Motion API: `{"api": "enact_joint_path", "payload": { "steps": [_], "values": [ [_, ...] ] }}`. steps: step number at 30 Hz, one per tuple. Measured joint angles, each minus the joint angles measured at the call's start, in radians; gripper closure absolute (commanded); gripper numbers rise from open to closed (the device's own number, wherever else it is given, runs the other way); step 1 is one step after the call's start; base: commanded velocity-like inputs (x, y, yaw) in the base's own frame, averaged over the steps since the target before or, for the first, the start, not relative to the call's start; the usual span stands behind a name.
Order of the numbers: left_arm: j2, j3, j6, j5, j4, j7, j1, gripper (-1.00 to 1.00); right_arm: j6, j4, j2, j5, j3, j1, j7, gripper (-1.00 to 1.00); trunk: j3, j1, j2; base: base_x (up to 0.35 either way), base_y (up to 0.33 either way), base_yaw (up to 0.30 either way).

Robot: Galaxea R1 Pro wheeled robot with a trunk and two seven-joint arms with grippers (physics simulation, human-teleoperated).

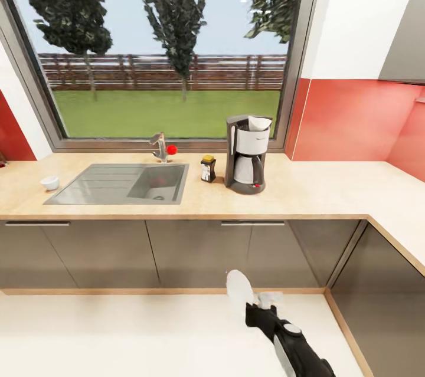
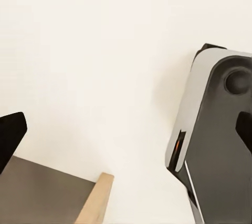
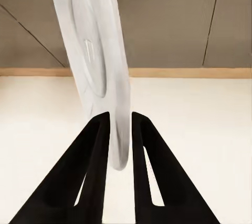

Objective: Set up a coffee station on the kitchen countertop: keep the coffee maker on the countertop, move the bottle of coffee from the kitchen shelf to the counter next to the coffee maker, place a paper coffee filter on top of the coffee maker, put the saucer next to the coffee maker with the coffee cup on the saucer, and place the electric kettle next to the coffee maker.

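Looking over the head view, the coffee maker (image 1: 247, 154) is seen standing on the tabletop (image 1: 319, 188) before the window, with the paper coffee filter (image 1: 260, 123) set on its top and the bottle of coffee (image 1: 208, 168) just beside it, toward the sink (image 1: 121, 183). Those three steps are judged done. The coffee cup (image 1: 49, 182) sits well apart, beyond the sink's far end, so it is not yet placed, and the saucer is not yet set down; the kettle step is also judged to be left. Low in this view the right pincer (image 1: 258, 301) is held above the floor, carrying the saucer (image 1: 239, 289) on edge, its rim aimed up and toward the cabinets.

From the left wrist view, dark finger tips of the left pincer (image 2: 128, 137) are seen at both margins, spread wide with nothing between, over pale floor and part of the robot's base (image 2: 215, 140).

Through the right wrist view, the black fingers (image 3: 92, 171) are pressed onto the saucer's rim, its long axis running away from the pincer toward the cabinet fronts (image 3: 173, 19).
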Motion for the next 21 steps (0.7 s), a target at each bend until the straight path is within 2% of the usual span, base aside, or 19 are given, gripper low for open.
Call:
{"api": "enact_joint_path", "payload": {
  "steps": [4,8,10,12,14,16,18,21],
  "values": [
    [0.001,0.001,0.000,-0.001,-0.001,0.000,-0.001,-1.00,0.038,-0.132,0.039,0.000,0.001,0.000,0.032,1.00,0.000,0.000,0.000,0.000,0.000,0.000],
    [0.001,0.002,0.000,-0.001,-0.002,0.000,-0.002,-1.00,0.124,-0.265,0.043,-0.003,-0.001,-0.001,0.049,1.00,0.000,0.000,0.000,0.000,0.000,0.000],
    [0.001,0.002,0.000,-0.001,-0.002,0.000,-0.002,-1.00,0.196,-0.361,0.043,-0.026,-0.001,-0.002,0.054,1.00,0.000,0.000,0.000,0.000,0.000,0.000],
    [0.000,0.002,0.000,-0.001,-0.002,0.000,-0.002,-1.00,0.262,-0.433,0.043,-0.069,0.000,-0.002,0.056,1.00,0.000,0.000,0.000,0.000,0.000,0.000],
    [0.000,0.002,-0.001,-0.001,-0.002,0.000,-0.002,-1.00,0.354,-0.511,0.044,-0.168,0.017,-0.003,0.061,1.00,0.000,0.000,0.000,0.000,0.000,0.000],
    [-0.001,0.002,-0.001,-0.002,-0.002,0.000,-0.002,-1.00,0.443,-0.568,0.044,-0.298,0.055,-0.006,0.059,1.00,0.000,0.000,0.000,0.000,0.000,0.000],
    [-0.002,0.002,-0.001,-0.002,-0.002,0.000,-0.002,-1.00,0.497,-0.603,0.044,-0.410,0.084,-0.010,0.057,1.00,0.000,0.000,0.000,0.000,0.000,0.000],
    [-0.004,0.002,-0.001,-0.003,-0.002,0.000,-0.002,-1.00,0.528,-0.621,0.044,-0.519,0.098,-0.042,0.056,1.00,0.000,0.000,0.000,0.000,0.000,0.000]
  ]
}}
